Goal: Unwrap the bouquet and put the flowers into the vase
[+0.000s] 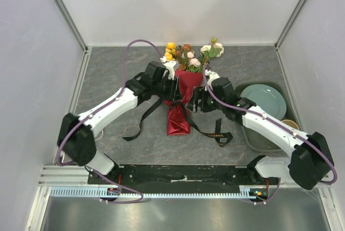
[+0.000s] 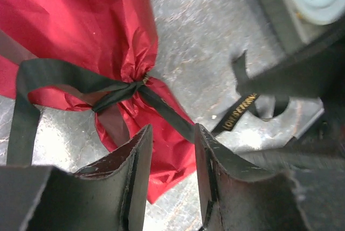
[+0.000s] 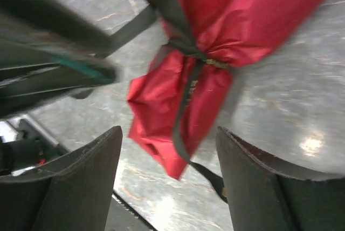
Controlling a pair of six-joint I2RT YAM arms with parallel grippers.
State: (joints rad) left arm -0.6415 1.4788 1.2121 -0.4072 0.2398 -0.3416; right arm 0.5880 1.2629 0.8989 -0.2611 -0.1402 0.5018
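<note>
Bouquet (image 1: 183, 95) lies mid-desk, between the two arms, with its head pointing to the far side and the flowers (image 1: 188, 55) bunched together inside the cone. Maroon wrapping paper (image 2: 81, 15) is fully on. Black ribbon (image 2: 116, 93) is knotted round the pinched neck, and its long loose ends trail over the desk (image 1: 108, 69) toward the near side.

Progress: early, I'd say. The wrap is not off, the knot is not undone and no stem is out. Left to do: free the ribbon, open the paper, move the flowers to the vase. I can't make out the vase in any view. To the right there is only a pale plate (image 1: 264, 100) and a small round tan-rimmed item in a dark tray.

Left end effector (image 2: 170, 155) is just by the neck on the bouquet's left side. Its jaws are partly apart with a narrow gap, and nothing is clamped. One ribbon strand runs past a fingertip, but I can't tell whether it touches.

Right end effector (image 3: 170, 161) is on the other side of the wrap. Its jaws are wide with nothing held, and the crumpled paper tail below the knot shows in the gap, beyond the fingers.
</note>
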